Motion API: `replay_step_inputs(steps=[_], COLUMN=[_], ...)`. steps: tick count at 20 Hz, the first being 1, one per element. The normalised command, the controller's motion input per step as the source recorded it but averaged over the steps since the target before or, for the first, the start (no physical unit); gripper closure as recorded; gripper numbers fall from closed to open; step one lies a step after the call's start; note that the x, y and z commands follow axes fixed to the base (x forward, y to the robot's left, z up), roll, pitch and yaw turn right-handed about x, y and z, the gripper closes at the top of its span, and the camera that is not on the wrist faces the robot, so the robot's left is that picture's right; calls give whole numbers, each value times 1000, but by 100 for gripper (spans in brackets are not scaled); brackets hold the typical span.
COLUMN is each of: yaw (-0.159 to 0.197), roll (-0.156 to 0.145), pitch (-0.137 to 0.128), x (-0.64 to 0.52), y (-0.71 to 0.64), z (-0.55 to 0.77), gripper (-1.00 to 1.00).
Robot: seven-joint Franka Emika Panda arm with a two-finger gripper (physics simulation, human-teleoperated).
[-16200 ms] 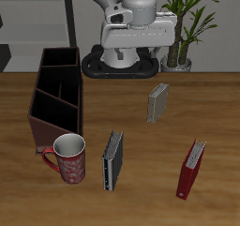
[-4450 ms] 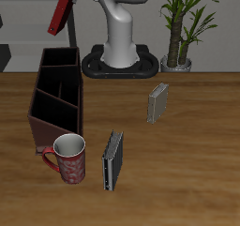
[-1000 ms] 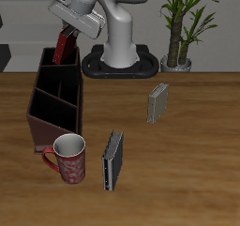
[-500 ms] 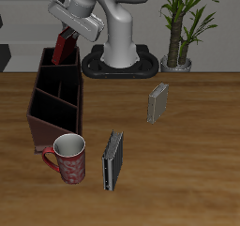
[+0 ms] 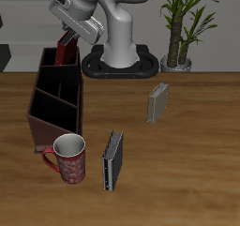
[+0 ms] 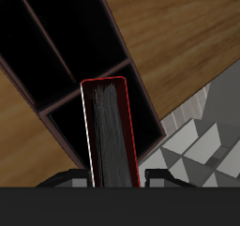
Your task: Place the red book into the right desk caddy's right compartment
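The red book (image 5: pixel 64 50) hangs upright with my gripper (image 5: pixel 68 33) shut on its upper end. Its lower edge dips at the rim of the rearmost section of the right desk caddy (image 5: pixel 44 113), the long dark maroon box with inner dividers. In the wrist view the red book (image 6: pixel 111 134) shows edge-on, a dark page block framed in red, over the caddy (image 6: pixel 84 87) and its end section. The gripper (image 6: pixel 112 179) is visible there, at the book's near end. The part of the book below the rim is hidden.
A patterned red mug (image 5: pixel 68 158) stands at the caddy's front end. A dark grey-black book (image 5: pixel 112 160) stands beside the mug, and a small grey book (image 5: pixel 157 102) stands farther back. A potted plant (image 5: pixel 180 28) and the robot base (image 5: pixel 122 59) are at the table's back.
Within the last second the book has sunk a little lower toward the caddy's rearmost section, still held. Earlier it was carried high above the caddy.
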Motion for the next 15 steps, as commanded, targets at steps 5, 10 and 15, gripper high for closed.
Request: replay_step_inputs(steps=[5, 10, 15], yaw=[-3, -9, 20], roll=[-11, -22, 24], pitch=[-1, -20, -22], x=[136, 108, 103], y=[34, -76, 55], z=[116, 166, 118], gripper=[-100, -100, -100])
